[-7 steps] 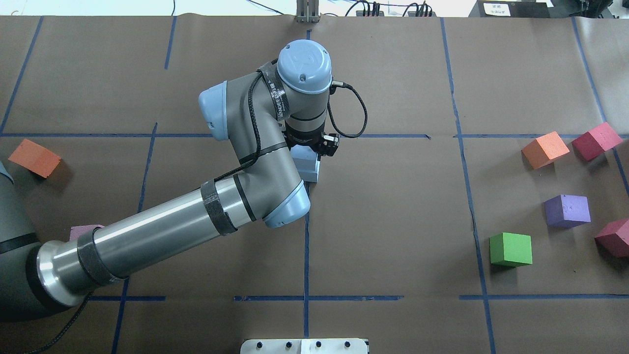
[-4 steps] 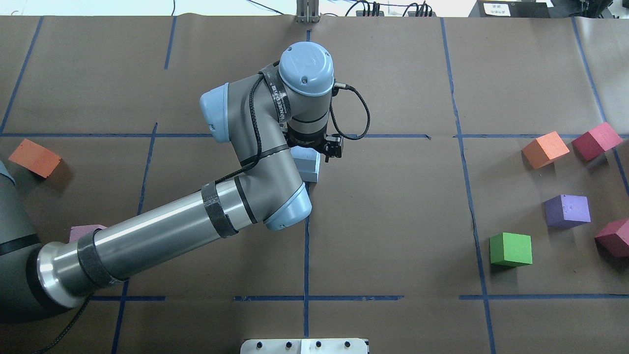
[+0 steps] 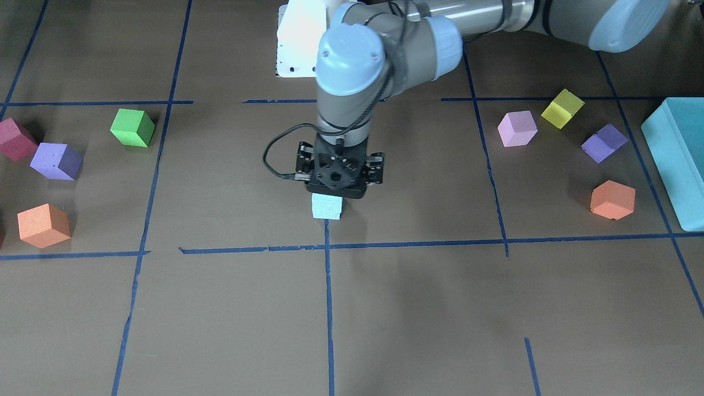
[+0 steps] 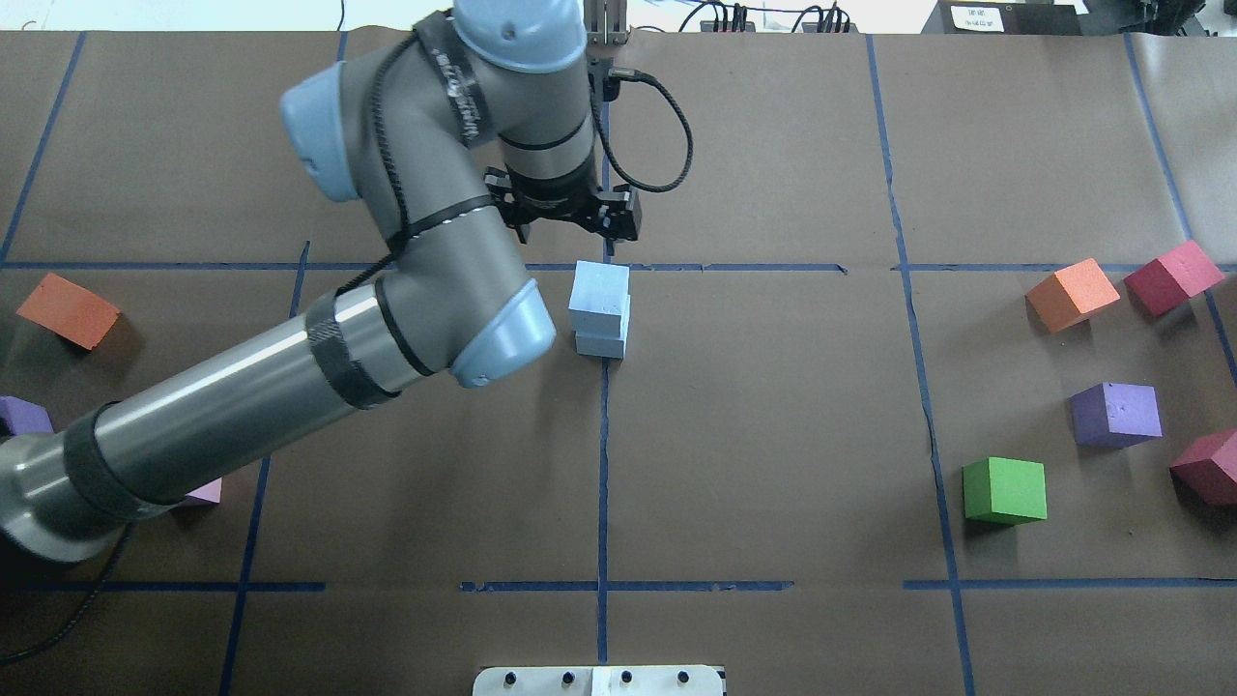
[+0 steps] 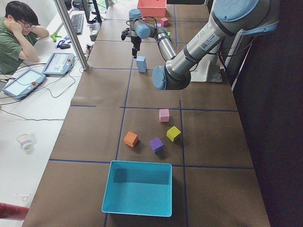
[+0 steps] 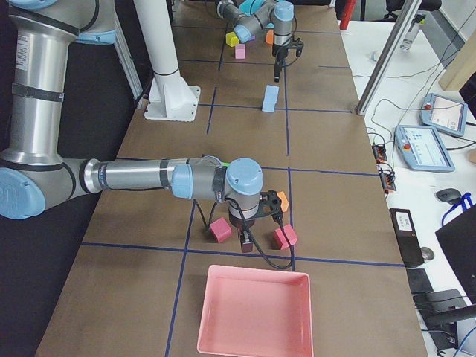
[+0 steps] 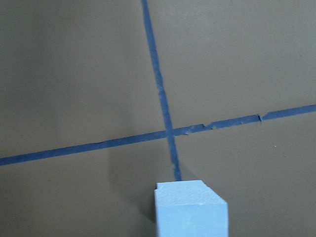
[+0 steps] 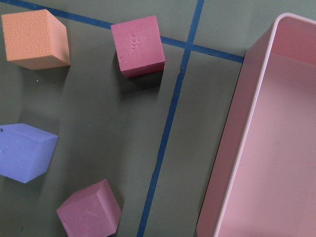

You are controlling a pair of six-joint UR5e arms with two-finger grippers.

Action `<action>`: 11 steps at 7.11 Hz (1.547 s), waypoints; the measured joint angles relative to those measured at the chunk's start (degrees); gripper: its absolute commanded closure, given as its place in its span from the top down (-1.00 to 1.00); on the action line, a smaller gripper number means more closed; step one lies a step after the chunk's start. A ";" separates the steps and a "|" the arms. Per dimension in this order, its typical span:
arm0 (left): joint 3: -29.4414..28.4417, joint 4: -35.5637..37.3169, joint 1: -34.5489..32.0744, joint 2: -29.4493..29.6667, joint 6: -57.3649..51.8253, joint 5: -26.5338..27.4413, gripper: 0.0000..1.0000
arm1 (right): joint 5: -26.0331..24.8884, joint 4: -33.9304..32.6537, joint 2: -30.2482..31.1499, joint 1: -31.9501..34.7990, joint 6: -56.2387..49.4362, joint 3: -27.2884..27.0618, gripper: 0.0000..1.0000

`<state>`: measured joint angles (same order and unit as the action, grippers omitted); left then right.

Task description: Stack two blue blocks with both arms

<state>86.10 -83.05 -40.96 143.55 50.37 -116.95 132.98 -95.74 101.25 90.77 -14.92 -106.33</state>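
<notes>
The two blue blocks (image 4: 599,311) stand stacked near the table's middle, the upper one slightly offset on the lower. The stack also shows in the front view (image 3: 326,207), the left view (image 5: 141,64) and the right view (image 6: 270,97). My left gripper (image 4: 565,220) is open and empty, raised above and just beyond the stack, not touching it. In the front view the left gripper (image 3: 339,177) hides the stack's top. The left wrist view shows the upper block's top (image 7: 190,210) at the bottom edge. My right gripper (image 6: 244,239) hovers among maroon cubes at the table's right end; it is open.
Orange (image 4: 1073,295), maroon (image 4: 1172,277), purple (image 4: 1114,414) and green (image 4: 1005,490) cubes lie on the right. An orange cube (image 4: 68,309) lies on the left. A teal box (image 3: 676,159) stands at the left end and a pink tray (image 6: 254,312) at the right end.
My left gripper has let go of the upper blue block, risen and moved toward the table's far side. The stack, half hidden under the wrist before, now stands uncovered.
</notes>
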 measured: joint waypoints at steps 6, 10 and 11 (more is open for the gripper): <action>16.85 -0.22 -32.22 -41.17 -51.22 -15.61 1.00 | 0.00 -0.07 0.03 -0.06 0.20 0.32 1.00; 15.58 -1.38 -48.54 -57.41 -62.61 -18.11 1.00 | 0.02 -0.06 0.07 -0.07 0.18 0.41 1.00; 14.72 -1.49 -49.37 -59.18 -62.75 -18.16 1.00 | 0.06 -0.06 0.08 -0.07 0.21 0.42 1.00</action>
<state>100.82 -84.54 -90.32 84.38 -12.38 -135.10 133.04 -95.80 101.33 90.70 -14.71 -105.91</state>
